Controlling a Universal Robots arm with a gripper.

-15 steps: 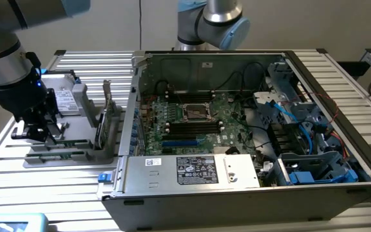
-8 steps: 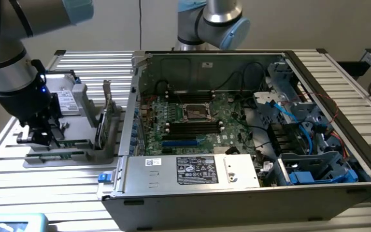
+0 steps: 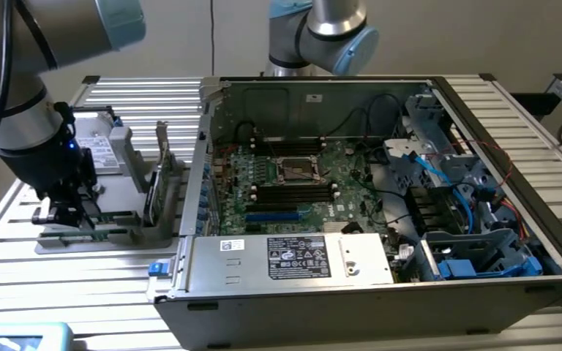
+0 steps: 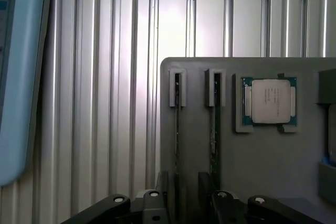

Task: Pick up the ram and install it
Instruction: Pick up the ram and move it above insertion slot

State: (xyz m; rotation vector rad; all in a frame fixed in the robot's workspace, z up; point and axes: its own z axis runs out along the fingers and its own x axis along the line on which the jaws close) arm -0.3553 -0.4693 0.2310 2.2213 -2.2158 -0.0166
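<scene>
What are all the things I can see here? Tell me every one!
computer case: one, dark grey, open, exterior view's right.
motherboard: one, green, inside the case.
power supply: one, silver, case's near edge.
holder: one, grey, beside the case, exterior view's left.
ram sticks: two, green, on edge in the holder's slots.
processor chip: one, silver, in a holder pocket.
expansion card: one, dark, upright in the holder.
table: one, silver slats, under everything.
other arm: one, grey-blue, behind the case.
robot arm: one, grey, above the holder.
pincer: one, black, down at the ram sticks.
</scene>
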